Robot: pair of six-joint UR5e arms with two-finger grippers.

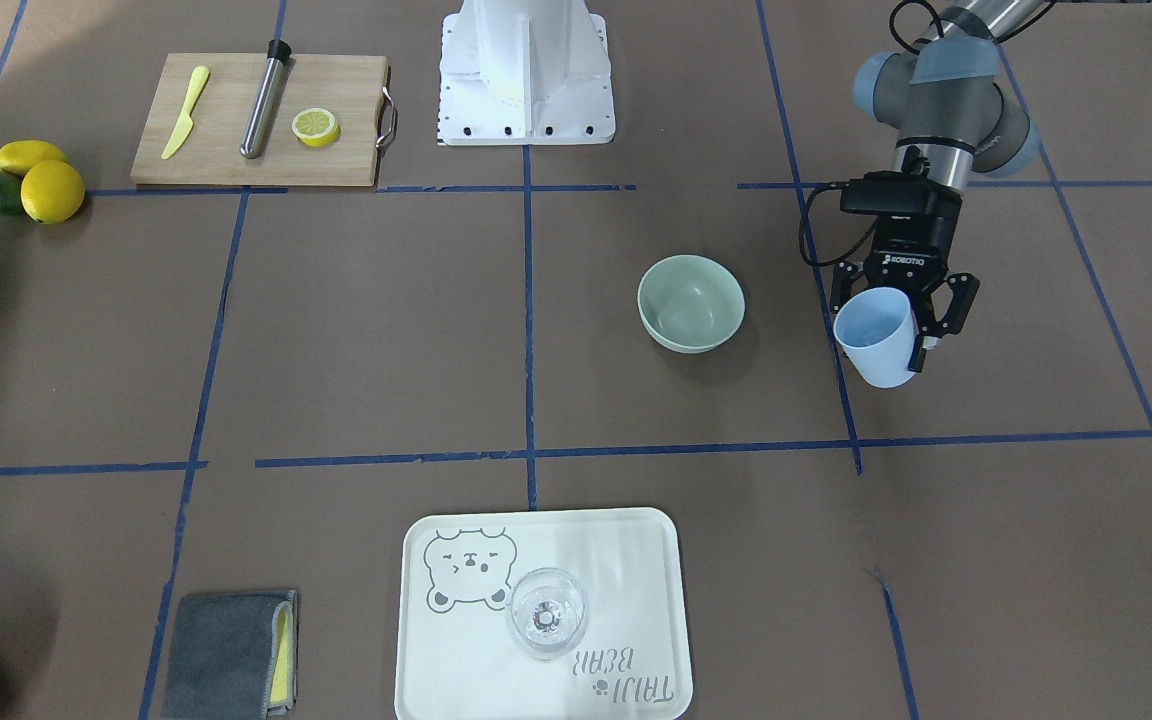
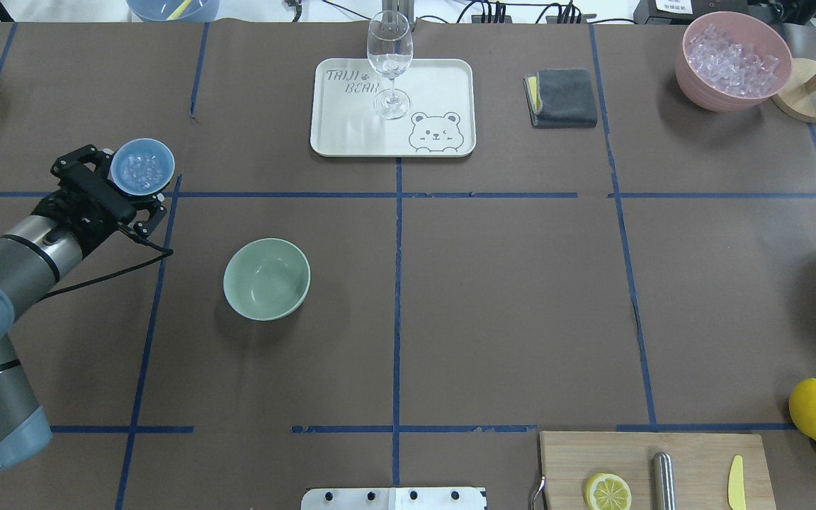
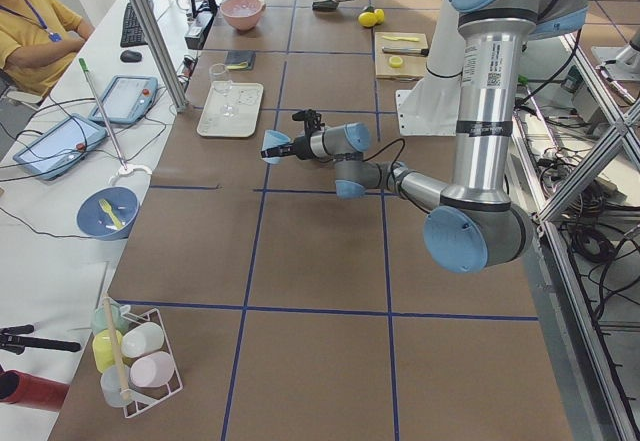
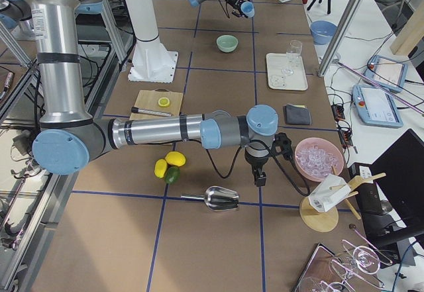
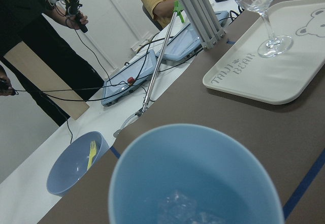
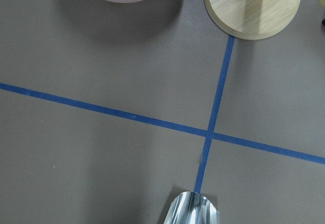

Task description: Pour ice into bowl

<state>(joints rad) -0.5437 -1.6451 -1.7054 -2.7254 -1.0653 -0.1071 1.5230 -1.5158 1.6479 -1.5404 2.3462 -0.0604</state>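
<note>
At your overhead view's left, the left hand [image 2: 132, 183] pinches a light blue cup [image 2: 142, 166] with ice cubes [image 2: 141, 171] inside. The mint-green bowl [image 2: 266, 278] sits on the counter [image 2: 507, 297] lower right, apart from it. The right hand [image 4: 260, 176] is spread.

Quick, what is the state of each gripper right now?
Left gripper: closed, holding the blue cup with ice.
Right gripper: open, empty.

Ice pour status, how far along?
Done: the left gripper has its jaws shut on the light blue cup, with ice inside. In hand: the cup is held upright beside the bowl, not over it. Left: move over the bowl and tip; the bowl is empty.
</note>
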